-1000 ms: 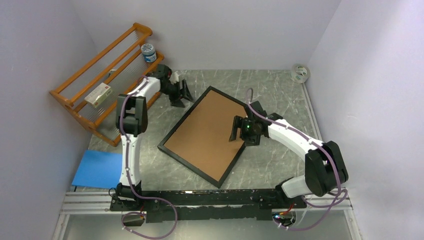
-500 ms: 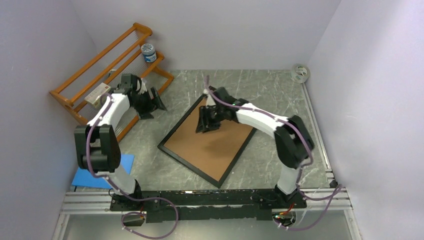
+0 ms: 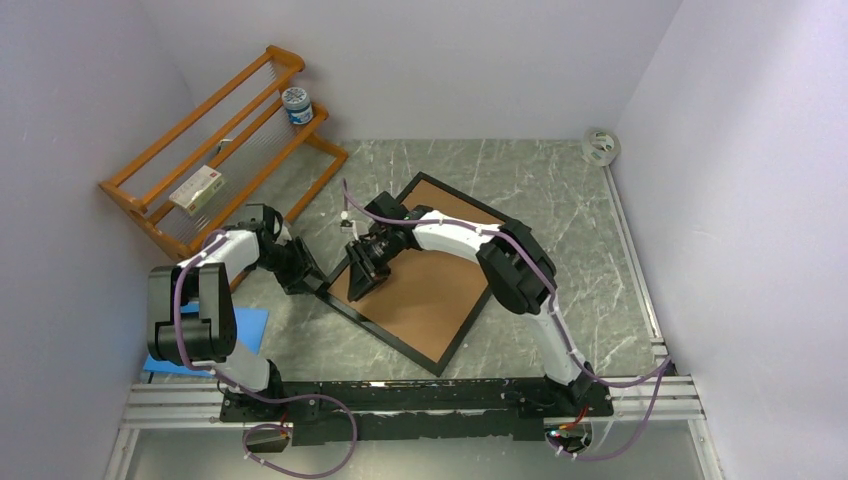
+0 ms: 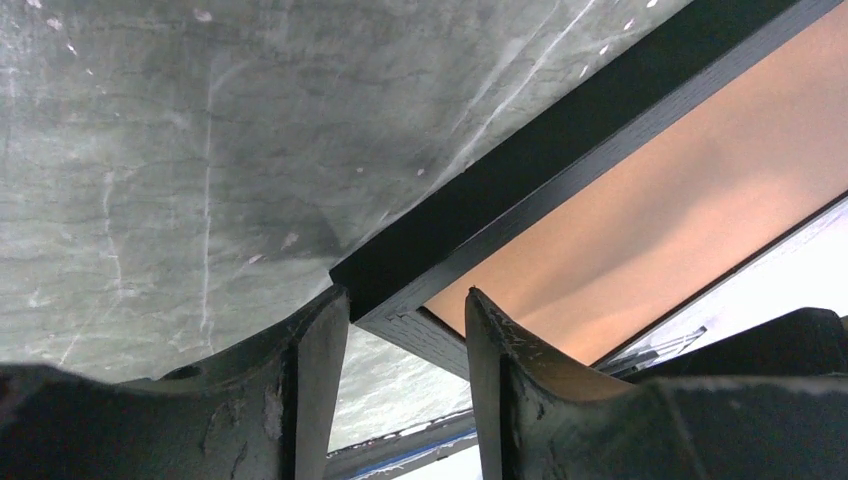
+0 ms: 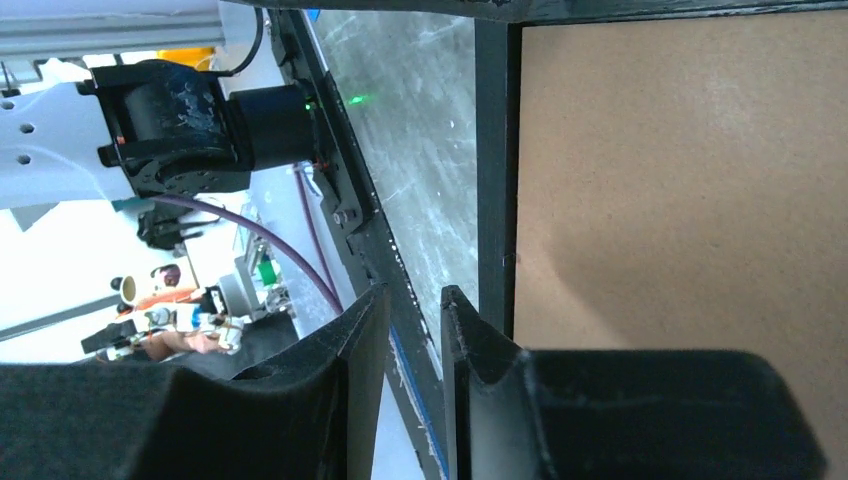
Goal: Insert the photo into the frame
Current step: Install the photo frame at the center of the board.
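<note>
The frame (image 3: 385, 337) is laid face down, with the brown backing board (image 3: 430, 290) uppermost. The photo is not visible; whether it lies under the board cannot be told. The frame's left corner is straddled by the left gripper (image 4: 405, 292), jaws half apart, presumably to steady it; clamping is not confirmed. The right gripper (image 5: 413, 292), jaws narrow and empty, is held at the adjoining rail, likely to press the board. Contact there is hidden.

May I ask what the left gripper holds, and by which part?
Left gripper straddles a corner of the thin black rectangular frame; whether it grips cannot be told.
</note>
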Controlling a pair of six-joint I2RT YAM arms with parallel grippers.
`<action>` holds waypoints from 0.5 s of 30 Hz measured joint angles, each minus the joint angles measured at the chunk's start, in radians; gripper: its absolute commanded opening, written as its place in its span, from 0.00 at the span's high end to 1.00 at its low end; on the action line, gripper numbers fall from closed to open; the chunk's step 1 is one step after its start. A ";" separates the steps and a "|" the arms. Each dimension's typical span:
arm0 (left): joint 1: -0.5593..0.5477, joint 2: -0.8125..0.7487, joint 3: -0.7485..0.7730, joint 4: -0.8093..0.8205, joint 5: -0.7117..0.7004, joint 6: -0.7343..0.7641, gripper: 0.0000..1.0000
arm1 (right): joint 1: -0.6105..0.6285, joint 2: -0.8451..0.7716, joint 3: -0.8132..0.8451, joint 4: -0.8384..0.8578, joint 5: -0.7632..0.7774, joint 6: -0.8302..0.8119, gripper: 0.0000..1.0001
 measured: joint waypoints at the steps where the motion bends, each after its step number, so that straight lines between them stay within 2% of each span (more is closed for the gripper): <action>1: 0.002 -0.001 -0.006 0.006 0.001 0.000 0.49 | 0.002 0.009 0.010 -0.011 -0.014 -0.002 0.71; 4: 0.002 -0.001 -0.014 0.021 0.001 0.000 0.52 | 0.006 0.040 0.037 -0.029 -0.040 -0.010 0.71; 11: 0.004 0.040 -0.016 0.048 0.013 -0.001 0.59 | 0.023 0.131 0.113 -0.107 -0.070 -0.043 0.83; 15: 0.008 0.041 -0.016 0.050 0.019 -0.001 0.60 | 0.032 0.152 0.116 -0.130 -0.067 -0.047 0.86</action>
